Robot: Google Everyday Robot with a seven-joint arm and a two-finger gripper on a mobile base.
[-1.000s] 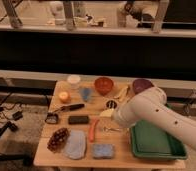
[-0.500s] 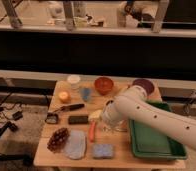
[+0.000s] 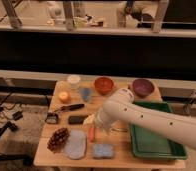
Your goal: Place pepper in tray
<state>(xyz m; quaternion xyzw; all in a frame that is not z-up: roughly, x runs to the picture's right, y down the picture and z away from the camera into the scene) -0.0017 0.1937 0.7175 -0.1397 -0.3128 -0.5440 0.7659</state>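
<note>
One pepper [image 3: 91, 133], slim and orange-red, lay on the wooden table [image 3: 122, 156] at lower centre of the frame. It was outside the tray [image 3: 158, 150], left of that tray's near corner. One green tray, rectangular with a raised rim, sat at lower right, and the white arm [image 3: 146, 122] crossed above its left part. The gripper [image 3: 94, 124] was at the arm's end, over the table and the pepper's upper tip. Whether it was spread or clamped could not be told, nor whether it touched the pepper.

Two bowls stood along the table's far edge: one orange-red bowl [image 3: 104, 85] and one purple bowl [image 3: 142, 87]. Left of them were one white cup [image 3: 74, 81], one round orange fruit [image 3: 64, 96], one black-handled utensil [image 3: 68, 107] and one dark flat block [image 3: 78, 119]. One brown cone-like lump [image 3: 58, 140], one grey-blue cloth [image 3: 75, 145] and one blue sponge [image 3: 103, 150] lined the near edge.
</note>
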